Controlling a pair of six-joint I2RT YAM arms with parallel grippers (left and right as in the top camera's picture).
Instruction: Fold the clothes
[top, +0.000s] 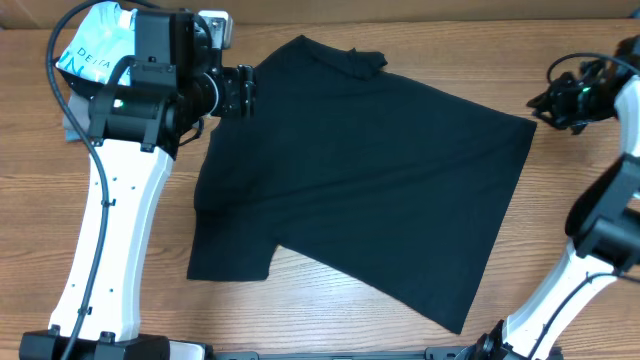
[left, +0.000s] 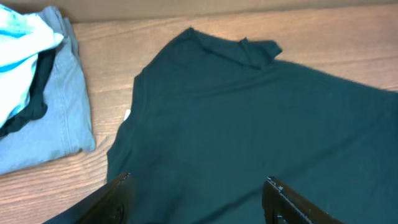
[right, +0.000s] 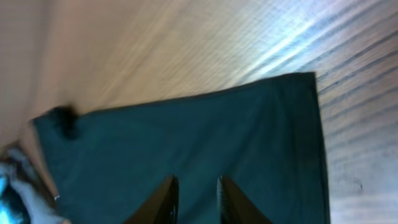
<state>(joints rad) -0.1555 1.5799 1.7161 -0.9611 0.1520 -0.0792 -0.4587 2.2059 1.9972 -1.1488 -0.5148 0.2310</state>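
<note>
Though empty, left end effector wide, right end effector ajar; blue shirt: "DE"

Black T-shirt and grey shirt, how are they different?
The black T-shirt lies spread out mid-table; the grey shirt is folded small at the edge. The grey shirt carries a light blue shirt; no other clothing lies on the black T-shirt. Both are cloth on the wooden table.

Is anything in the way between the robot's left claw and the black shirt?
No, nothing visible. The left gripper hangs open high above the black shirt, at its edge. The pile of other clothes lies off to one side, not between them.
</note>
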